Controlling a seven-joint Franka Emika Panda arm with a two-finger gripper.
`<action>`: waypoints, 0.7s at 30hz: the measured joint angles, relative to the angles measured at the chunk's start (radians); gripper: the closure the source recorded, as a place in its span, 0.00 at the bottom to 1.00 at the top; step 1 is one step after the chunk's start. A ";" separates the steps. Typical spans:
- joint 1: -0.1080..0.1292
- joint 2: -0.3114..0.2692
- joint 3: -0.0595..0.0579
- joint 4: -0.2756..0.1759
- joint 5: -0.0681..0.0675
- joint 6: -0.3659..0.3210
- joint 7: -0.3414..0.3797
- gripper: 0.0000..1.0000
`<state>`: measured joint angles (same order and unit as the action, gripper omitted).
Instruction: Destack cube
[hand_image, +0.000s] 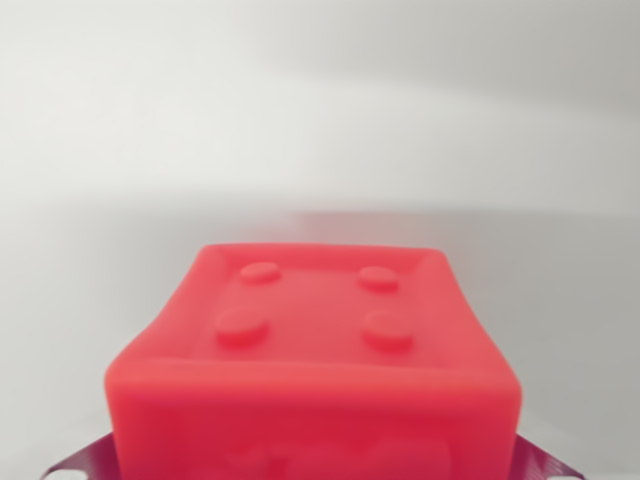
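A red cube with four round studs on its top face fills the lower middle of the wrist view, very close to the camera. Two dark, reddish-tinted fingertips show at the bottom corners, one against each side of the cube. My gripper is shut on the red cube, with most of each finger out of frame. Whatever lies under the cube is hidden by it.
A plain, blurred white-grey surface spreads behind and around the cube. A soft grey shadow band runs across it just above the cube's far edge.
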<state>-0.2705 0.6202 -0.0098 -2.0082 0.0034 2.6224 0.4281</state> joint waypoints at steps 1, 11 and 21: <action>0.000 0.005 0.000 0.002 0.000 0.004 0.000 1.00; 0.000 0.043 0.000 0.014 0.000 0.029 0.000 1.00; -0.001 0.057 0.001 0.020 0.000 0.040 0.000 1.00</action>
<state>-0.2710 0.6776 -0.0091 -1.9883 0.0034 2.6619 0.4281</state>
